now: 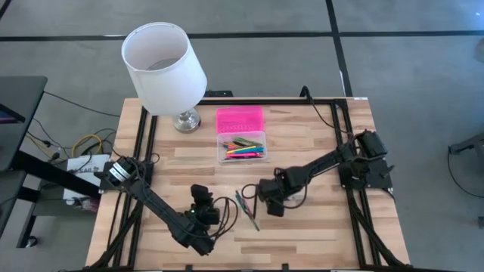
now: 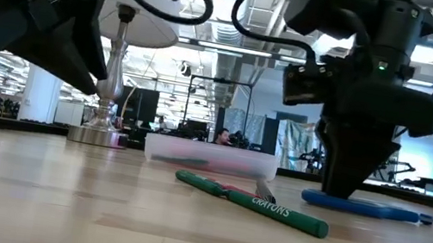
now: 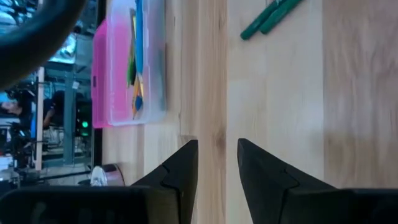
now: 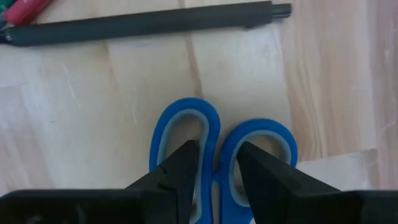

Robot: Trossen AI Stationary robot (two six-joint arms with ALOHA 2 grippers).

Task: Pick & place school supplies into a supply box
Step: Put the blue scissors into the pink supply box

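Note:
The supply box point(image 1: 242, 147) lies open at the table's far middle, its pink lid point(image 1: 240, 119) flat behind the clear base, which holds several coloured pens. Two green pens point(image 2: 252, 199) and a dark pen point(image 4: 143, 22) lie on the wood at the near middle. The blue-handled scissors point(image 4: 214, 134) lie flat just right of them, under my right gripper point(image 1: 272, 205), which points down and is part open over their handles. My left gripper point(image 3: 217, 149) is left of the pens, over bare wood, narrowly open with nothing between its fingers. My right gripper comes from above, fingers pointing down, one finger over each handle loop. Between them are the two inner rims point(image 4: 214, 155) where the loops meet. The scissors lie flat on the table point(image 2: 360, 205), blades toward the right edge.
A lamp with a white shade point(image 1: 162, 68) and a metal foot point(image 1: 187, 121) stands at the far left, beside the box. Black rails run along the table's left and right sides. Bare wood lies between the loose pens and the box.

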